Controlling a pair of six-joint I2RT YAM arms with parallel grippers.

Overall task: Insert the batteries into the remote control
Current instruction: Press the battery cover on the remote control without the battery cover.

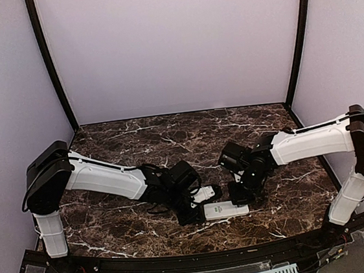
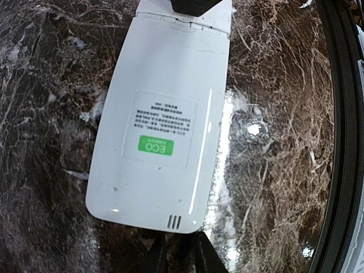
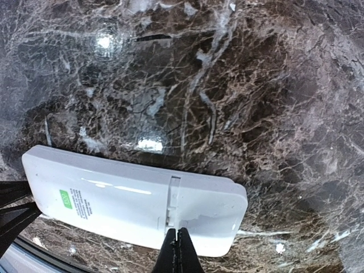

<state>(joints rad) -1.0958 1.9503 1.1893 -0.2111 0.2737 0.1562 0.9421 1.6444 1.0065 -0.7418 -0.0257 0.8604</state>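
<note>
The white remote control (image 1: pixel 225 210) lies face down on the marble, its back label with a green patch (image 2: pixel 152 147) turned up. The left gripper (image 2: pixel 179 243) sits at the label end of the remote control (image 2: pixel 159 114). Its jaws stand slightly apart with nothing between them, and its dark fingers (image 3: pixel 11 219) show at that end in the right wrist view. The right gripper (image 3: pixel 181 234) is shut. Its joined tips rest on the near edge of the remote control (image 3: pixel 114 205), at the seam of the back cover (image 3: pixel 213 207). The batteries are hidden.
Dark veined marble table (image 1: pixel 169 138) extends behind both arms to the lilac back wall. A black raised rim (image 2: pixel 341 142) borders the table's near edge, close to the remote. A small white shape (image 1: pixel 205 192) lies by the left wrist; I cannot identify it.
</note>
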